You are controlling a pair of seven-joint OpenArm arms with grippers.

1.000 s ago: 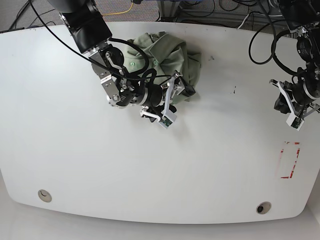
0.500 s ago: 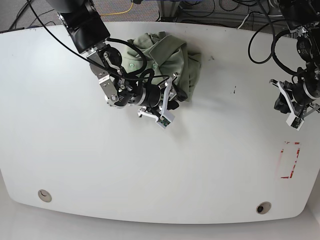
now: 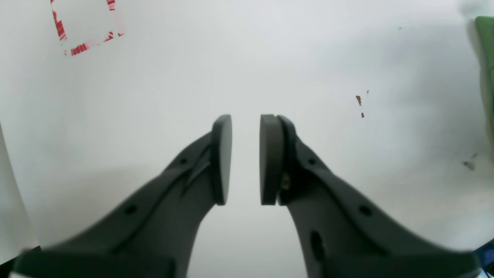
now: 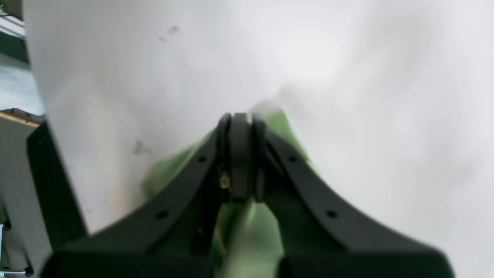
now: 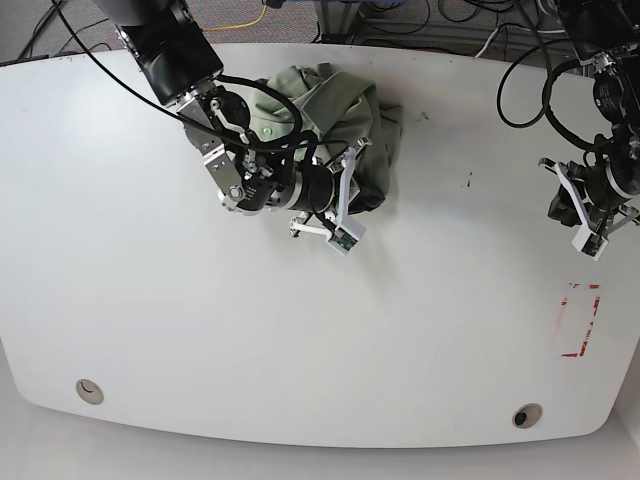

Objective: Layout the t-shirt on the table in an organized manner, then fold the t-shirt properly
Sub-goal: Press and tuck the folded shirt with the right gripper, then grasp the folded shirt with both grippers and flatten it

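Note:
The pale green t-shirt (image 5: 335, 110) lies crumpled in a heap at the far middle of the white table (image 5: 200, 330). My right gripper (image 5: 362, 192) is at the heap's near right edge. In the right wrist view the right gripper (image 4: 239, 116) is shut on a fold of the t-shirt (image 4: 285, 123), with green cloth showing past and under its fingers. My left gripper (image 5: 590, 210) hovers far to the right, apart from the shirt. In the left wrist view the left gripper (image 3: 246, 119) is open with nothing between its pads, and a strip of the t-shirt (image 3: 486, 58) shows at the frame's edge.
A red rectangular marking (image 5: 578, 320) is near the table's right edge, also visible as the red marking (image 3: 85, 27). Two round grommet holes (image 5: 89, 391) (image 5: 526, 415) sit near the front edge. Cables lie beyond the far edge.
The right arm has shifted slightly to the right at the shirt's near edge, and the cloth there has bunched with it. The left arm has not moved.

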